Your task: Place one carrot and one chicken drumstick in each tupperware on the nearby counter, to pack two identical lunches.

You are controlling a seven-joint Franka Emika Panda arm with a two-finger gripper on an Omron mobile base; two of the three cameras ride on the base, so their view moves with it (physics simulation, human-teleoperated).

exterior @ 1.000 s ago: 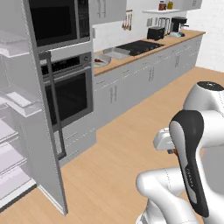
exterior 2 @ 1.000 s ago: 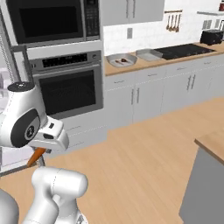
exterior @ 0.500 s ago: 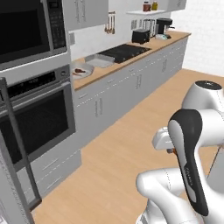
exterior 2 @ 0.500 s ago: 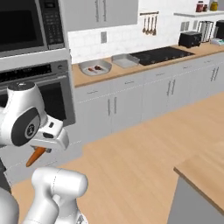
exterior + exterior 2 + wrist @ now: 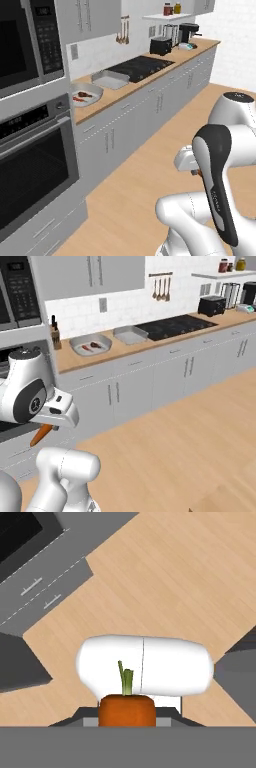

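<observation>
We see our end effector (image 5: 46, 428) clamped on a carrot (image 5: 40, 434); both tupperware (image 5: 90, 344) lie on the counter (image 5: 165, 341) well ahead.

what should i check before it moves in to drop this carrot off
1. Carrot in the gripper: ok, its orange body sits between the jaws with the green stem up in the hand view.
2. Wide tupperware on the counter: ok, already holds a carrot and a drumstick.
3. Rectangular tupperware beside the stovetop: ok, looks empty, so it is probably the target.
4. Gripper over the target: not ok, it hangs low by the robot, well short of the counter.
5. Floor toward the counter free: ok.
6. Grip firmness: cannot tell.
</observation>
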